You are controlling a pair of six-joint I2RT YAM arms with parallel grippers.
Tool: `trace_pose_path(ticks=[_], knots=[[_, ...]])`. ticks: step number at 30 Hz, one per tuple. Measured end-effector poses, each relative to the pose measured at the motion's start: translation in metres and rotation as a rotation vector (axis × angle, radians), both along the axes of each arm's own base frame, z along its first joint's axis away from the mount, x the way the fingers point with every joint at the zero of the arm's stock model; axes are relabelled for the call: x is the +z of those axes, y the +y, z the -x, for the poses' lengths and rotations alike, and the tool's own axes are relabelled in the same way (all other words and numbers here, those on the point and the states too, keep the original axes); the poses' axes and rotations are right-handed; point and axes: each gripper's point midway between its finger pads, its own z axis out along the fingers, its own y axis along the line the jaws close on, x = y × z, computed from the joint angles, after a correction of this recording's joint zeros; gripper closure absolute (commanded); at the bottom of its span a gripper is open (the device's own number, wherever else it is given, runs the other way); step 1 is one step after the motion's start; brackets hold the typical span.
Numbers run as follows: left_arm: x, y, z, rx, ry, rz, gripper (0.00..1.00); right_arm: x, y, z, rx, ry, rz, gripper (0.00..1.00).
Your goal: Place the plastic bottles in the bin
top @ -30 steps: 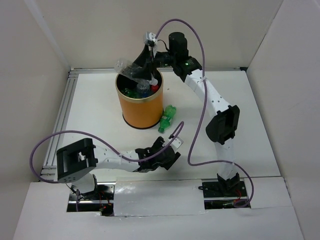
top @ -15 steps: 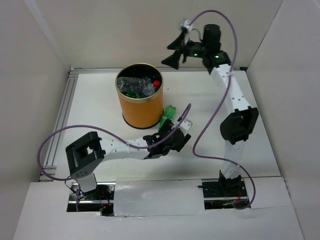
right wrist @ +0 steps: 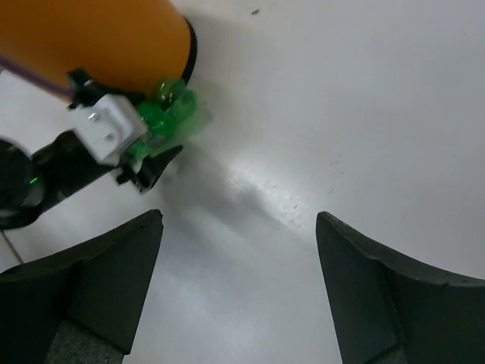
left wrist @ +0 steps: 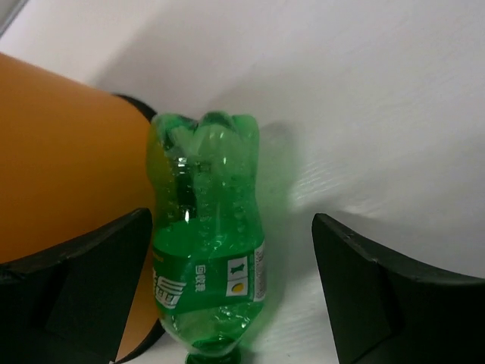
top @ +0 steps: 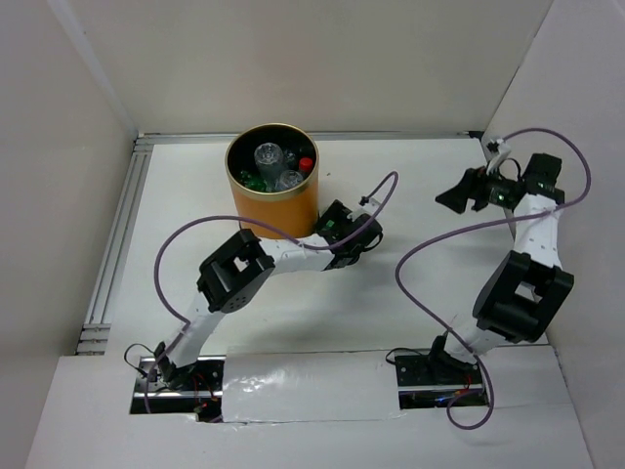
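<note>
A white tabletop (top: 176, 195) fills the middle of the top view. Pale walls (top: 322, 68) enclose it. A silver rail (top: 115, 244) runs down the left edge, and a white board (top: 312, 391) spans the bottom.

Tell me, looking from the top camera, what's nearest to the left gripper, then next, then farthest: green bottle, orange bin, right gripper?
1. green bottle, lying inside the open left gripper.
2. orange bin, close on its left.
3. right gripper, far over on the right.

Bottles (top: 273, 164) inside bin (top: 278, 207) at rear of table (top: 410, 283), one bottle (left wrist: 208, 250) lying just right of bin, between left fingers (left wrist: 83, 280)
</note>
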Motion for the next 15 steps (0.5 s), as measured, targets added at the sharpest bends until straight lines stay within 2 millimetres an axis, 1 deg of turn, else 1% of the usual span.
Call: trace_pose_path(ticks=[2,3,4,5,7,8,9,11,12,13,14,15], knots=[[-0.015,0.012,-0.005,0.038,0.021,-0.057,0.01,-0.009,0.000,0.021,0.000,0.019,-0.013,0.11],[-0.021,0.020,-0.007,0.063,0.033,-0.075,0.03,-0.010,0.001,0.031,0.008,0.015,-0.015,0.10],[-0.020,0.022,-0.011,0.079,0.028,-0.067,0.05,-0.009,0.001,0.037,0.011,0.006,-0.014,0.10],[-0.020,0.024,-0.014,0.089,0.036,-0.065,0.18,-0.008,0.001,0.042,0.016,-0.006,-0.013,0.10],[-0.021,0.028,-0.015,0.103,0.051,-0.061,0.41,-0.007,0.003,0.048,0.028,-0.022,-0.019,0.14],[-0.023,0.031,-0.014,0.108,0.060,-0.069,0.49,-0.007,0.004,0.050,0.035,-0.029,-0.024,0.19],[-0.024,0.033,-0.013,0.108,0.067,-0.076,0.61,-0.008,0.004,0.052,0.041,-0.032,-0.029,0.23],[-0.022,0.034,-0.010,0.108,0.068,-0.076,0.70,-0.011,0.007,0.055,0.053,-0.032,-0.038,0.33],[-0.021,0.036,-0.006,0.098,0.077,-0.076,0.76,-0.012,0.008,0.056,0.060,-0.033,-0.041,0.42],[-0.020,0.036,0.001,0.081,0.092,-0.070,0.78,-0.013,0.010,0.057,0.066,-0.035,-0.041,0.47],[-0.018,0.034,0.008,0.062,0.104,-0.067,0.80,-0.014,0.010,0.058,0.072,-0.038,-0.038,0.49],[-0.014,0.030,0.016,0.036,0.115,-0.059,0.81,-0.016,0.011,0.060,0.076,-0.035,-0.037,0.49]])
